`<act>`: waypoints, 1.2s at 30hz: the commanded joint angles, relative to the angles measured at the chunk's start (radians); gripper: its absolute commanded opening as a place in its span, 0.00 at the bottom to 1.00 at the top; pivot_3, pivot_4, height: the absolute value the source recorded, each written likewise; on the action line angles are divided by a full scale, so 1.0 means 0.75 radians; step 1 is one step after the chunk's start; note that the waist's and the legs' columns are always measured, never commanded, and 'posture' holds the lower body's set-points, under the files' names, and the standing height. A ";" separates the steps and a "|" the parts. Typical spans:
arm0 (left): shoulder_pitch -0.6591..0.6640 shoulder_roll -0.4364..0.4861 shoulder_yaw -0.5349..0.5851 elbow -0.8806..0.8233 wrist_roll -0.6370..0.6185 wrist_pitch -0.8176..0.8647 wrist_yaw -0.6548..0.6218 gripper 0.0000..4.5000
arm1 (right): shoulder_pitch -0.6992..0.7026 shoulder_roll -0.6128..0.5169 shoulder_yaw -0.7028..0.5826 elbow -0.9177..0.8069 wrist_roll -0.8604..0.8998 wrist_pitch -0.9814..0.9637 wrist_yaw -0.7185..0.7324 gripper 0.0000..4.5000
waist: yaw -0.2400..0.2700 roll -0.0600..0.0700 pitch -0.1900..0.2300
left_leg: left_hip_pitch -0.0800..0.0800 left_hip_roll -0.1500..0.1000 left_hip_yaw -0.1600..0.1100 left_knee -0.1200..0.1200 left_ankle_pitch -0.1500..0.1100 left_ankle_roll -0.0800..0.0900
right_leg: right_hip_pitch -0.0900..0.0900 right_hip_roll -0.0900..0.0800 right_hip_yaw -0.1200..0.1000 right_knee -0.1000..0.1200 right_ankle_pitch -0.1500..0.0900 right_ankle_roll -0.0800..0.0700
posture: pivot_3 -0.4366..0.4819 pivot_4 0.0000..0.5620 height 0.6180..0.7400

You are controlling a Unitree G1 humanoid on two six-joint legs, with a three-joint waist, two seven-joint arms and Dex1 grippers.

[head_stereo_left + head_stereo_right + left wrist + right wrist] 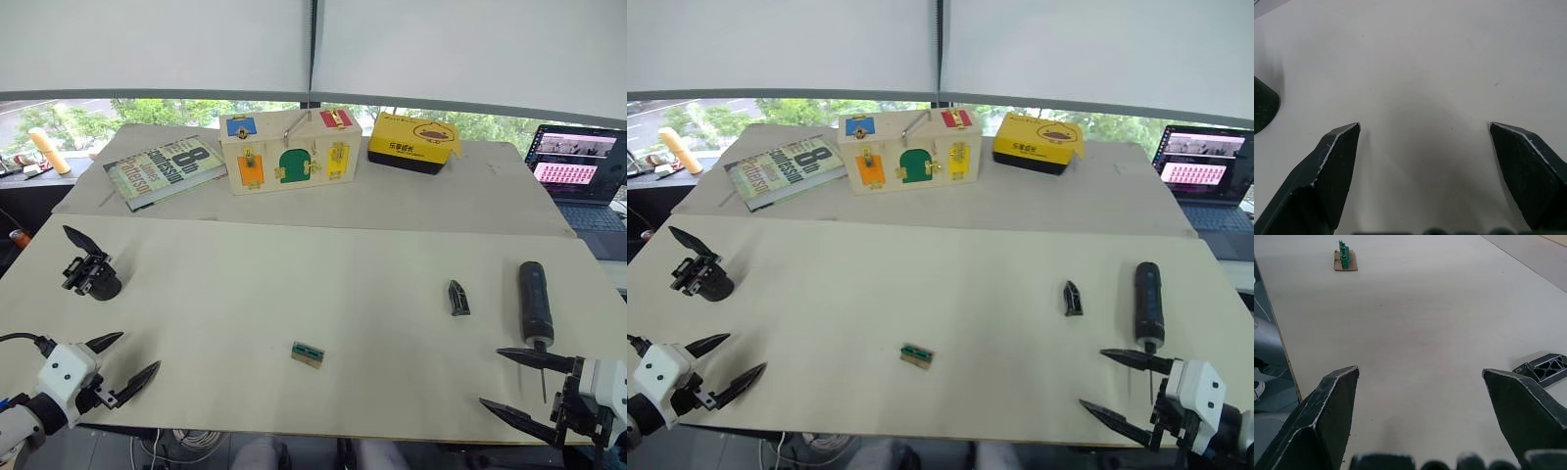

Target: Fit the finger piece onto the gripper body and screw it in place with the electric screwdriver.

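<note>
Nothing grasped yet: we are hovering both grippers, left [125, 358] and right [517, 384], jaws spread. Next: reaching the small black tapered finger piece [458, 298], centre-right.

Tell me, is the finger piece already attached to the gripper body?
No, the finger piece lies alone on the table near the electric screwdriver, far from the gripper body.

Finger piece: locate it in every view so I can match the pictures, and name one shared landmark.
Left eye view: the finger piece lies right of centre, just left of the electric screwdriver.
Right eye view: same spot, left of the electric screwdriver.
Right wrist view: it lies close by one jaw of the right gripper.
Shared landmark: the green-and-tan block.
</note>
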 commanded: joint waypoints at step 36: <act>-0.424 -0.315 0.093 0.140 -0.003 0.290 0.808 1.00 | -0.440 0.269 0.490 -0.346 -0.026 0.041 -0.367 0.99 | -0.004 -0.005 -0.004 | 0.000 0.003 0.000 0.008 0.001 -0.012 | 0.001 0.002 -0.016 0.002 0.007 0.001 | 0.48 0.27 1.00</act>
